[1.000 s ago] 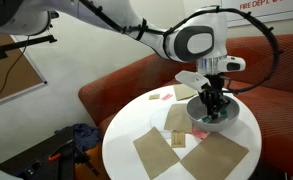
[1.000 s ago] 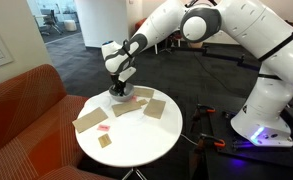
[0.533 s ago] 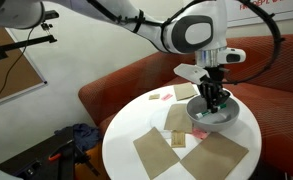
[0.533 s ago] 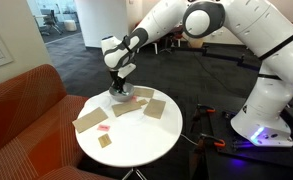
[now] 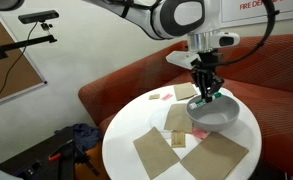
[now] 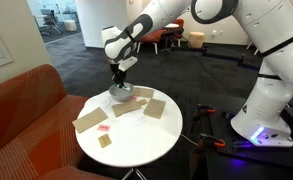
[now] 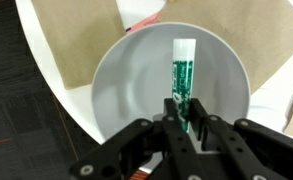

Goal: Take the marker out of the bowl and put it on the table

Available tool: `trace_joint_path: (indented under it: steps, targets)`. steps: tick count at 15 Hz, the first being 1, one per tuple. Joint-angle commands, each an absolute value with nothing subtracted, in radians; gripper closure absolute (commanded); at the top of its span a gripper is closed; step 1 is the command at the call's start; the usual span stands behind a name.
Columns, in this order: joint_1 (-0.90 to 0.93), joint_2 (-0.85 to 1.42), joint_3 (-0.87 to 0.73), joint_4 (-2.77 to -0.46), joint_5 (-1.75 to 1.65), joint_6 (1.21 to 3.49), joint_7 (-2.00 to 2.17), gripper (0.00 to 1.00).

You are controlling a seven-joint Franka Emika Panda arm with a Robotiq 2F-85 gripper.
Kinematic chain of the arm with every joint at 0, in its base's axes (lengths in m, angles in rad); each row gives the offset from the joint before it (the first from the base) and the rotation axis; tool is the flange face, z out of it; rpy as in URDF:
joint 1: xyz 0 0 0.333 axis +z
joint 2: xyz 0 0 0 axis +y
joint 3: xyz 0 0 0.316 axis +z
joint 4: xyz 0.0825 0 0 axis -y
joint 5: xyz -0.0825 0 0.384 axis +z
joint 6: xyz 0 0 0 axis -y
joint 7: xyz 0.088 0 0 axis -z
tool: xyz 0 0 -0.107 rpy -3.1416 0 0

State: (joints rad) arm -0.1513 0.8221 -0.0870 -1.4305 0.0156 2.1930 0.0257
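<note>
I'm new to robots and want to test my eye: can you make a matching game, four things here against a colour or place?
Things: 1 marker; 2 bowl; 3 paper squares; 4 sofa.
Places: A red-brown, beside the table; B tan, flat on the table; C held in the gripper; D pale, standing on the table.
Pairs: 1-C, 2-D, 3-B, 4-A.

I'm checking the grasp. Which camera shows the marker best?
The wrist view: the marker fills the middle, white barrel with green markings, its middle in the gripper, above the bowl. Exterior view 1 also shows it in the gripper over the bowl, but smaller; in exterior view 2 the marker is hard to make out.
</note>
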Motion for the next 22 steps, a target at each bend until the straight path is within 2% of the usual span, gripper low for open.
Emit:
trace_joint_path:
  steps: [1,13,22]
  targets:
    - [-0.142,0.695,-0.087,-1.570,0.031,2.182,0.050,0.95]
    - [-0.096,0.427,-0.111,-1.922,0.046,2.215,0.264,0.95]
    - [-0.102,0.366,-0.156,-2.057,0.081,2.216,0.367,0.95]
